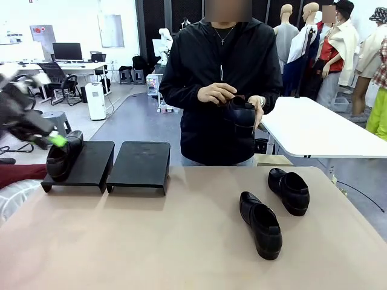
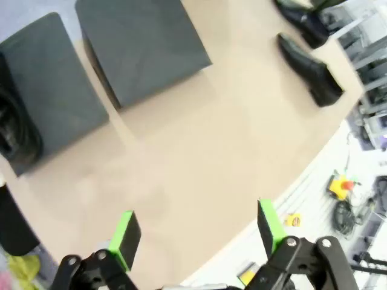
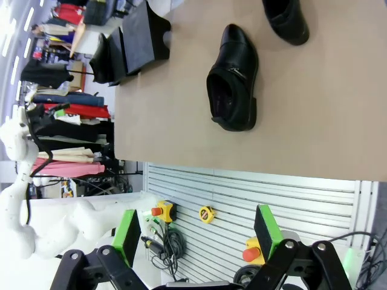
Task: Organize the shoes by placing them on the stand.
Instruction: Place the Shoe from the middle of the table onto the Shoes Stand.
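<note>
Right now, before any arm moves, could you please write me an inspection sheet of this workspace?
surface: beige tabletop, dry and flat.
job's things: glossy black leather loafer on the left black sloped stand; right stand bears no shoe; near loafer and far loafer lie on the tabletop; fourth loafer is in the person's hands.
clutter: nothing seen.
grippers: left gripper open, holding nothing; right gripper open, holding nothing.
cables: black cable bundle at the slatted wall below the table edge.
surroundings: white table behind the person.
</note>
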`<move>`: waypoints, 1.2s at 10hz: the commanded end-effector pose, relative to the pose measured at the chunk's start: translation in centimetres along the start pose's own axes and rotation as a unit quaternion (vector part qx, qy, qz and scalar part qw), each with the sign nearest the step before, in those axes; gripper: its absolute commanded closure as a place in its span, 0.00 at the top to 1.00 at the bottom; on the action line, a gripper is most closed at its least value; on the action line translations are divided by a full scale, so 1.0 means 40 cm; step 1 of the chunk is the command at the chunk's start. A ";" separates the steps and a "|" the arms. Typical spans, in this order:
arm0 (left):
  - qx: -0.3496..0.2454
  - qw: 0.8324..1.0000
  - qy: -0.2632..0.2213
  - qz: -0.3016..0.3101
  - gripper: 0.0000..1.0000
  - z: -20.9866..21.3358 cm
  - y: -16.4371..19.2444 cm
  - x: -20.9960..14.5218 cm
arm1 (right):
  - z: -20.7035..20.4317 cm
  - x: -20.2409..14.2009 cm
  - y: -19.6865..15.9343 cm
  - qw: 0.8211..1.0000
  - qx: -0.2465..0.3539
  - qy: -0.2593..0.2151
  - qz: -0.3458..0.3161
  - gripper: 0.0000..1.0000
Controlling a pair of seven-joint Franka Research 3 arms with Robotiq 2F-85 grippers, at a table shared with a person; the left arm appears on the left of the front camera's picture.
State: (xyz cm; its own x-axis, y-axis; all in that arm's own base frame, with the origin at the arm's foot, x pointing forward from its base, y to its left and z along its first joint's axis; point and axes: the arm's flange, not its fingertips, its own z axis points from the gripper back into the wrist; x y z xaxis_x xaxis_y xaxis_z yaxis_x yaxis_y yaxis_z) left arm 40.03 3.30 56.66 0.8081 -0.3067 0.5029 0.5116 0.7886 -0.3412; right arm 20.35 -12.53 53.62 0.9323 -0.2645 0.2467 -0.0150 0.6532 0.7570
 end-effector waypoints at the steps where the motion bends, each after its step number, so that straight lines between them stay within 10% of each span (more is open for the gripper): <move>1: -0.062 0.991 -0.076 0.089 1.00 0.071 0.105 -0.113 | 0.003 0.003 0.006 1.000 0.018 -0.004 0.012 1.00; 5: -0.097 0.975 -0.134 0.149 1.00 -0.027 0.071 -0.285 | 0.003 0.003 0.006 1.000 0.018 -0.004 0.012 1.00; 12: -0.097 0.974 -0.117 0.168 1.00 0.013 0.113 -0.286 | 0.003 0.003 0.006 1.000 0.018 -0.004 0.012 1.00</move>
State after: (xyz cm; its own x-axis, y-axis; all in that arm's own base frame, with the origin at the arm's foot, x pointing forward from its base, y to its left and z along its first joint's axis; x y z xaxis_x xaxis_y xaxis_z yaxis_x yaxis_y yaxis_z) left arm 32.92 10.47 49.90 0.8612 0.1159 0.4949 0.2838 0.6981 -0.6574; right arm 20.34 -12.53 53.62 0.9322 -0.2644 0.2471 -0.0153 0.6534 0.7569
